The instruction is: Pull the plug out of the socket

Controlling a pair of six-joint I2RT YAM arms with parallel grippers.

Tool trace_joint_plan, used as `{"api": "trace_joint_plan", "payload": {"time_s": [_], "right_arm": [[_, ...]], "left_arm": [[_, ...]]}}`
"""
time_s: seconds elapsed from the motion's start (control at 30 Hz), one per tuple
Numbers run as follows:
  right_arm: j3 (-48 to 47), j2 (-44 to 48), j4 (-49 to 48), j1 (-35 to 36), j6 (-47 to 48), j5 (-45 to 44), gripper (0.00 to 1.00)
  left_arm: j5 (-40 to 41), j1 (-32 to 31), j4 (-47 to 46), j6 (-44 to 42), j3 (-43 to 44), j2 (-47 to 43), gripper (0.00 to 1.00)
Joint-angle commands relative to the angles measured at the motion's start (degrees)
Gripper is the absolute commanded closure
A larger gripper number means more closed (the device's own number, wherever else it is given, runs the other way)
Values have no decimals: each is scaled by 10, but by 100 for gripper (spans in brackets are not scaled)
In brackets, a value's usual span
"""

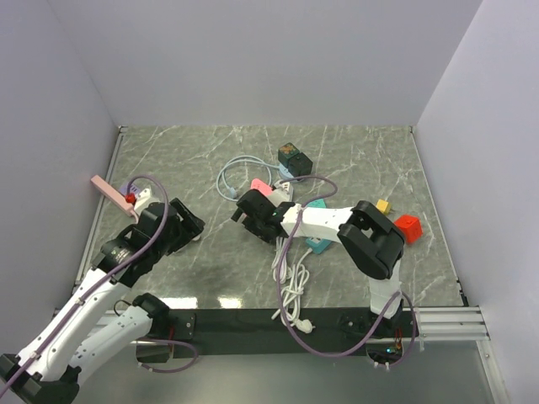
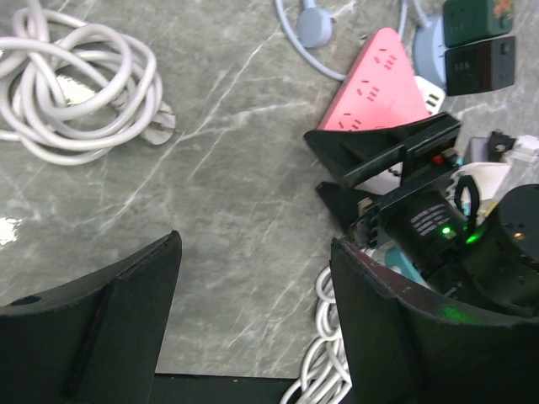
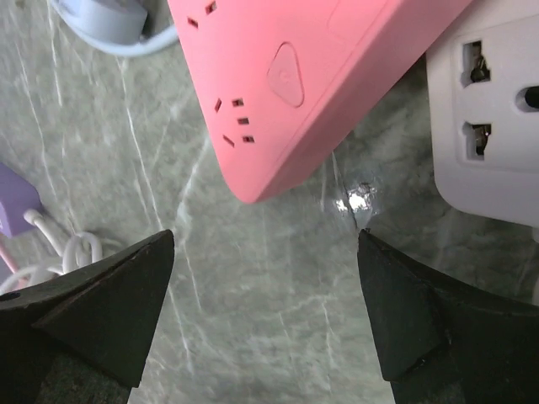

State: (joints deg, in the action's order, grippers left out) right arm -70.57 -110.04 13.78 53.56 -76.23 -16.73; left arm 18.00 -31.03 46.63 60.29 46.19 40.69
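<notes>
A pink power strip [image 3: 295,76] [image 1: 260,186] lies mid-table with a white socket block [image 3: 493,118] right of it. No plug sits in the pink strip's visible holes. A light blue plug [image 3: 109,17] [image 2: 314,25] on a blue cable [image 1: 229,172] lies on the table beside the strip. My right gripper [image 3: 263,240] [image 1: 242,212] is open over bare marble just short of the strip's rounded corner, holding nothing. My left gripper [image 2: 254,244] [image 1: 189,225] is open and empty over bare table further left, apart from the strip.
A coiled white cable [image 2: 76,84] lies near the left gripper, and another white cable [image 1: 290,282] runs toward the front edge. A dark green and black adaptor [image 1: 295,157] sits behind the strip. Red [image 1: 408,227] and yellow [image 1: 381,204] blocks lie at the right.
</notes>
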Motion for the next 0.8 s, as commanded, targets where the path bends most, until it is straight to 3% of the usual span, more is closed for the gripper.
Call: {"api": "trace_joint_plan", "payload": {"time_s": [0.0,0.4,0.57,0.77], "right_arm": [[-20,-14,-8,3,-41,-52,5],[-97,-75,106,-31,-167,-126,5],[-85,-72,114,-57,-173,-124,14],[-45,-48,59,-73,-109,-110,27]], "left_arm": [[14,4,24,-4,2,-2,23],[0,4,30,-19,10,14,24],[3,4,30,-24,13,12,24],[-8,4,5,-29,10,22,25]]}}
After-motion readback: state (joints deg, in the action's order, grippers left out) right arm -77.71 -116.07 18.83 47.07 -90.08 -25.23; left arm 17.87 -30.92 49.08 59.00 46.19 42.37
